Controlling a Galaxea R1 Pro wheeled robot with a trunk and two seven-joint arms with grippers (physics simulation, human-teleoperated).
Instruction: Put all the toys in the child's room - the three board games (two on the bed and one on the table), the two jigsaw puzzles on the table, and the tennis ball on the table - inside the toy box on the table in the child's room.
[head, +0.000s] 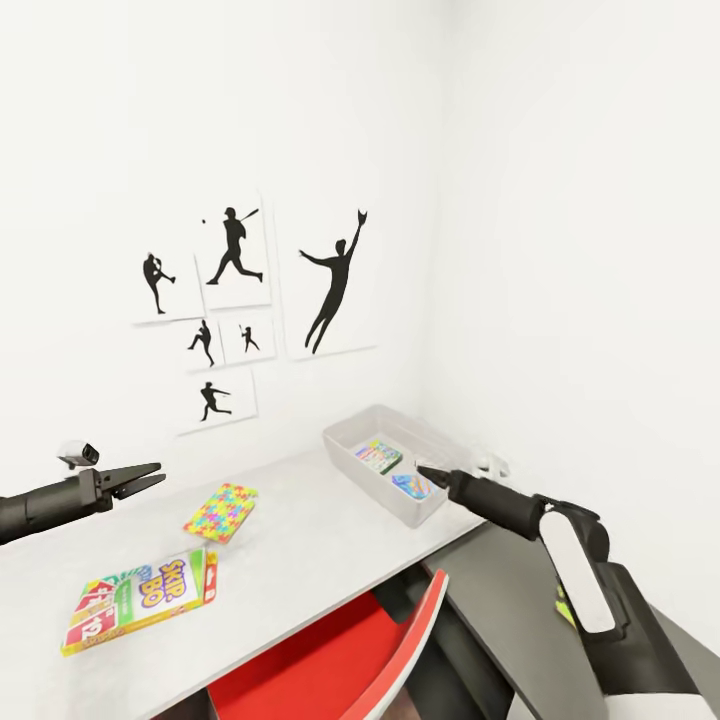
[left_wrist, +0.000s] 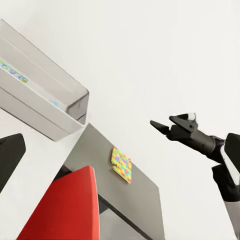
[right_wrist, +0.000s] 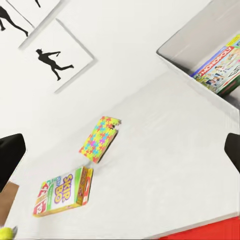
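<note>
SKIP-BO box (head: 140, 600) and jigsaw puzzles (head: 220, 511) wait; left gripper (head: 148, 477) gapes empty, right gripper (head: 425, 470) looks empty by the toy box (head: 345, 445); grab next.

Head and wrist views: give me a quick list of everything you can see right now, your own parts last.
toy box: one, pale grey-white, far right end of the table, by the wall corner.
board games: two seen inside the toy box, a green-edged one and a blue one; one yellow-green-red SKIP-BO box flat on the table's near left.
jigsaw puzzles: two in view, multicoloured, one on the table between SKIP-BO and the toy box, one on the dark grey surface beside the table.
table: one, pale grey.
chair: one, red, tucked under the table.
silhouette prints: six, black on white, on the wall.
yellow round object: one, at the table's edge; too little shows to identify.
left claw: open, above the table's left.
right claw: over the toy box; open.
</note>
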